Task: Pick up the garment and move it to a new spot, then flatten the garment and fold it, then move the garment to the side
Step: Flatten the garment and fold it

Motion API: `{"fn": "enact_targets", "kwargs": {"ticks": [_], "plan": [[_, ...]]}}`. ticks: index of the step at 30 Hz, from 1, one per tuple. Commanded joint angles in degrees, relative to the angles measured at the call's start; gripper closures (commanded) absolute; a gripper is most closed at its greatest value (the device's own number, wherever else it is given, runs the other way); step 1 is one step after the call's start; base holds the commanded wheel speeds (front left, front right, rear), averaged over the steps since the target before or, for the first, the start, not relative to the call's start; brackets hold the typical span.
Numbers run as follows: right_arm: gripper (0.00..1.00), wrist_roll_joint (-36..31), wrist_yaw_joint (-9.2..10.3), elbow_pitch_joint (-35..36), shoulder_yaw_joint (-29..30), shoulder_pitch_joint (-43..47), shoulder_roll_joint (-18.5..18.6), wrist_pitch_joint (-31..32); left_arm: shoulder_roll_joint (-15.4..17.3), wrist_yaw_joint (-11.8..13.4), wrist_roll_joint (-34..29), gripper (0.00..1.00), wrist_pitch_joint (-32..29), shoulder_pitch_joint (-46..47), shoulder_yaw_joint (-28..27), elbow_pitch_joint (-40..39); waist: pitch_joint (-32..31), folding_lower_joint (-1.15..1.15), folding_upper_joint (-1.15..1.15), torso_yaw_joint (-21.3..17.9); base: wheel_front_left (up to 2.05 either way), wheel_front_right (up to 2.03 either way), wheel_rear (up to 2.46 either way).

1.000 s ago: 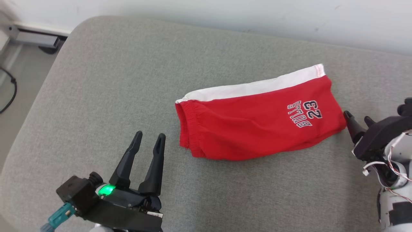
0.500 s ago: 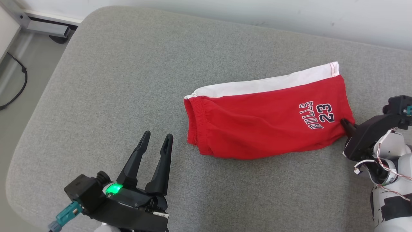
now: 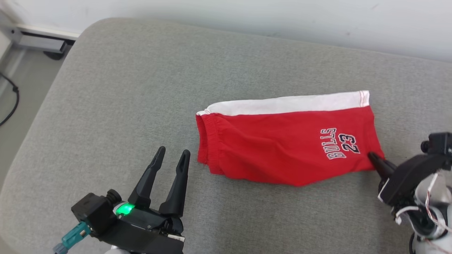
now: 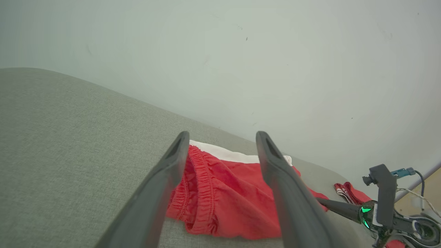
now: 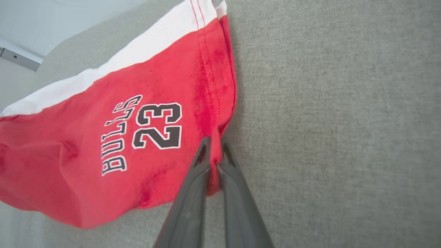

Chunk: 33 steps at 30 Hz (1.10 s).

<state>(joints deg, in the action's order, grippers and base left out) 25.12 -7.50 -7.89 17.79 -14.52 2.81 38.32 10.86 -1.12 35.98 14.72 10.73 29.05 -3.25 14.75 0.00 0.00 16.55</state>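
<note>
**Red shorts, one piece: hem corner being pinched**

Item: the garment, red shorts with a white side stripe and black "BULLS 23" lettering, is being shown lying flat and doubled lengthwise on the grey upholstered surface. It is being seen right of centre in the head view. The elastic waistband is being turned toward the robot's left, the leg hem toward its right.

Right end effector: the fingers are being pressed together on the near hem corner, and a ridge of red cloth is being pinched between the fingertips.

Left end effector: the fingers are being held spread with nothing between them, near the waistband's near corner and apart from the cloth.

Surroundings: a pale wall is being seen behind the surface.
</note>
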Motion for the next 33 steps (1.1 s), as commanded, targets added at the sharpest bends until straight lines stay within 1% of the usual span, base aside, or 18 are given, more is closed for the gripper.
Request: {"fn": "enact_targets", "kwargs": {"ticks": [1, 6, 12, 16, 19, 20, 21, 26, 30, 31, 33], "plan": [[1.0, 1.4, 0.03, 1.8, -0.5, 1.7, 0.2, 0.2, 0.7, -0.3, 0.1, 0.0, 0.0, -0.4, -0.1, -0.2, -0.4, 0.0, 0.0, -0.7, 0.0, 0.0, 0.0], [1.0, 4.2, 0.03, 7.7, -1.5, 7.0, 0.2, 0.7, 1.2, -0.3, 0.1, 0.0, -0.5, -0.6, 0.4, -0.4, -1.1, 0.0, 0.0, -1.5, 0.0, 0.0, 0.0], [1.0, 5.3, 0.03, 13.7, -1.8, 13.1, 0.2, 0.6, 1.3, 0.0, 0.0, 0.0, -0.7, -0.8, 0.5, -0.7, -1.5, 0.0, 0.0, -2.0, 0.0, 0.0, 0.0], [1.0, 6.0, 0.03, 15.8, -1.4, 16.5, 0.2, 0.4, 1.7, 0.2, 0.0, 0.0, -0.9, -0.8, 0.5, -0.7, -1.7, 0.0, 0.0, -2.0, 0.0, 0.0, 0.0], [1.0, 6.8, 0.03, 15.9, -1.7, 18.3, 0.2, 0.5, 2.1, 0.4, 0.1, 0.0, -0.9, -0.9, 0.4, -0.7, -1.7, 0.0, 0.0, -2.1, 0.0, 0.0, 0.0], [0.36, 6.9, 0.03, 15.8, -1.9, 18.7, 0.2, 0.2, 2.1, 0.5, 0.2, 0.0, -0.9, -1.0, 0.3, -0.7, -1.8, 0.0, 0.0, -2.2, 0.0, 0.0, 0.0], [0.0, 7.0, 0.03, 15.6, -2.1, 19.0, 0.2, -0.3, 2.2, 0.4, 0.2, 0.0, -0.9, -1.0, 0.2, -0.8, -1.8, 0.0, 0.0, -2.3, 0.0, 0.0, 0.0], [0.0, 7.1, 0.03, 14.8, -3.4, 19.4, 0.2, -4.2, 2.7, 1.1, -0.5, 0.0, -0.8, -0.9, -0.1, -0.3, -2.6, 0.0, 0.0, -2.9, 0.0, 0.0, 0.0], [0.0, 7.1, 0.03, 14.7, -4.0, 19.7, 0.2, -9.4, 3.4, 1.9, -0.9, 0.0, -0.6, -1.7, -0.7, -0.5, -4.1, 0.0, 0.0, -3.7, 0.0, 0.0, 0.0], [0.0, 6.1, 0.03, 15.4, -4.9, 19.6, 0.2, -10.8, 3.6, 2.1, -1.1, 0.0, -0.6, -2.0, -0.9, -0.6, -4.4, 0.0, 0.0, -4.1, 0.0, 0.0, 0.0], [0.0, 5.8, 0.03, 15.8, -4.6, 19.4, 0.2, -14.6, 4.1, 2.9, -1.2, 0.0, -0.6, -2.4, -1.6, -0.8, -5.0, 0.0, 0.0, -4.8, 0.0, 0.0, 0.0]]}}
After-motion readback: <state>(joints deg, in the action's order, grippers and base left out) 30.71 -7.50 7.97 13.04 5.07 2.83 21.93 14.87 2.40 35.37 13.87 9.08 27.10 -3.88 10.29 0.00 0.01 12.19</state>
